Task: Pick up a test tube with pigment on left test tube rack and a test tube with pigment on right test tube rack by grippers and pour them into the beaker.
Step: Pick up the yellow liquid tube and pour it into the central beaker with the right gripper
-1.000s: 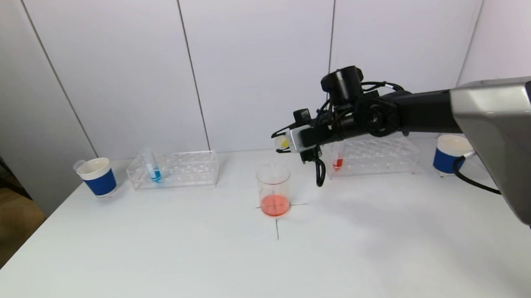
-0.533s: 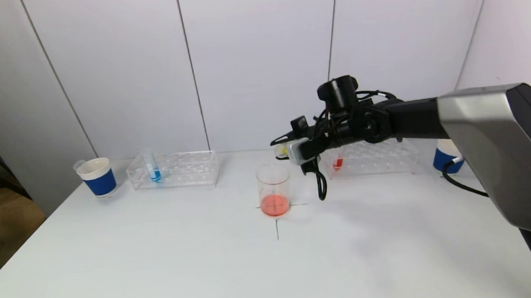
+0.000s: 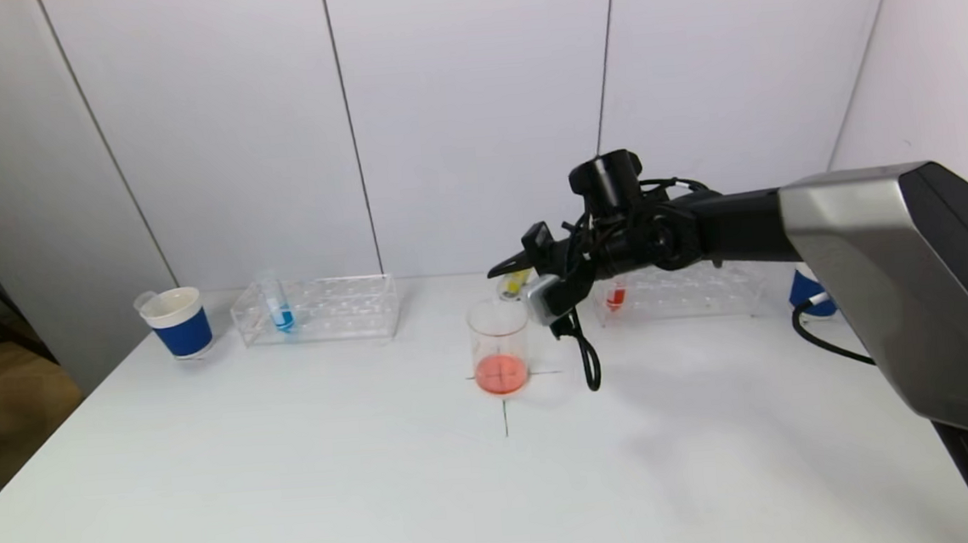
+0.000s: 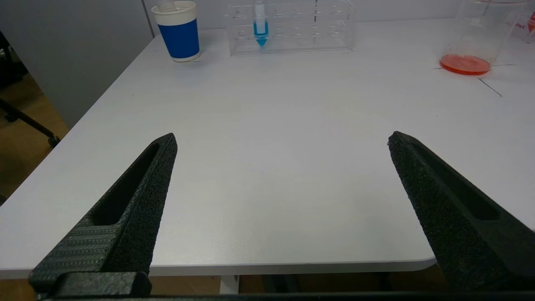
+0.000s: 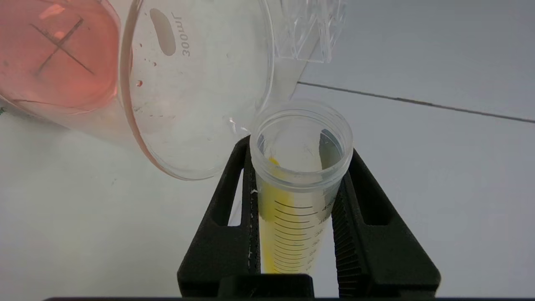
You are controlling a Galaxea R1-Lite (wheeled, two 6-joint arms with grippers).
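Right gripper (image 5: 294,217) pinches the yellow test tube (image 5: 299,184), tilted mouth-first; beaker (image 5: 196,88) rim lies just beyond the mouth.

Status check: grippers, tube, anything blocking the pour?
Right gripper shut on yellow tube, tilted at beaker rim. Left gripper open, idle, well above table height, by the front edge. Nothing blocking.
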